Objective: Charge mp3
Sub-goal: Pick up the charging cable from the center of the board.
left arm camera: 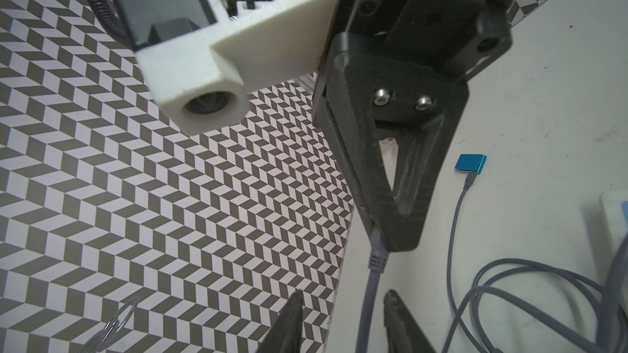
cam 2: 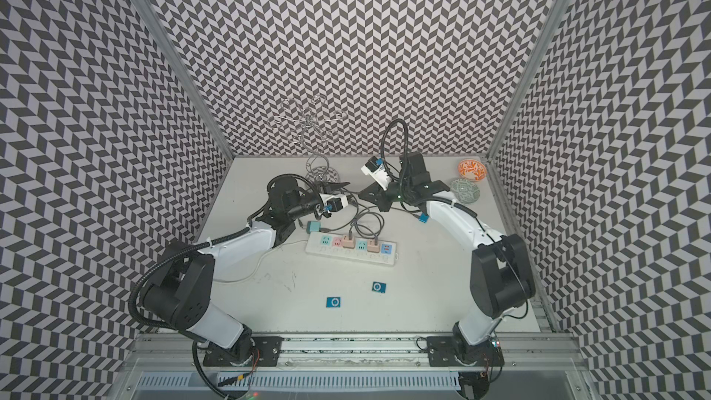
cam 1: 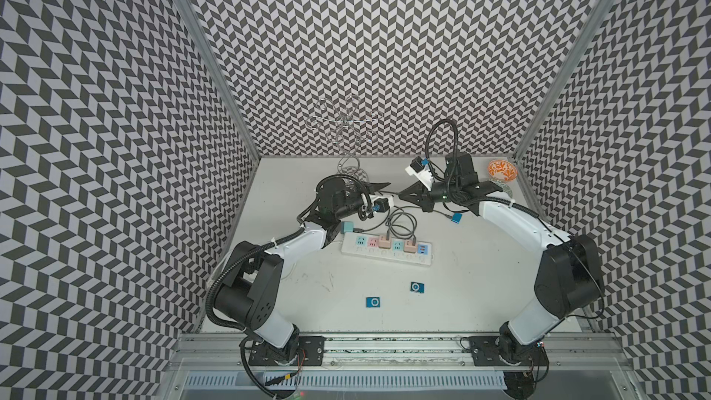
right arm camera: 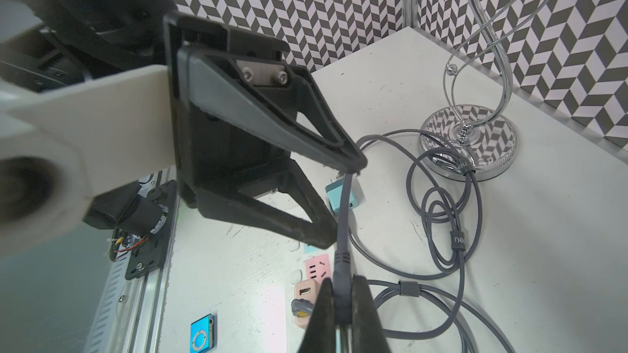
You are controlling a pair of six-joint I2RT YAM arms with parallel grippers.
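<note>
My right gripper (right arm camera: 342, 286) is shut on the plug end of a grey cable (right arm camera: 343, 212), held above the back of the table (cam 1: 500, 282). My left gripper (left arm camera: 345, 297) faces it tip to tip. Its jaws stand apart around that same cable (left arm camera: 370, 286), which lies nearer one finger. In both top views two blue mp3 players (cam 1: 373, 302) (cam 1: 417, 287) lie flat near the front. A third mp3 (left arm camera: 470, 164) lies under the right arm with a grey cable plugged into it. The white power strip (cam 1: 386, 250) carries peach adapters with cables in them.
A loose teal adapter (cam 1: 348, 227) lies left of the strip. Coiled grey cable (right arm camera: 441, 219) is spread behind the strip. A chrome wire stand (cam 1: 348, 125) rises at the back. An orange bowl (cam 1: 502, 169) and a green dish (cam 2: 465, 190) sit in the back right corner.
</note>
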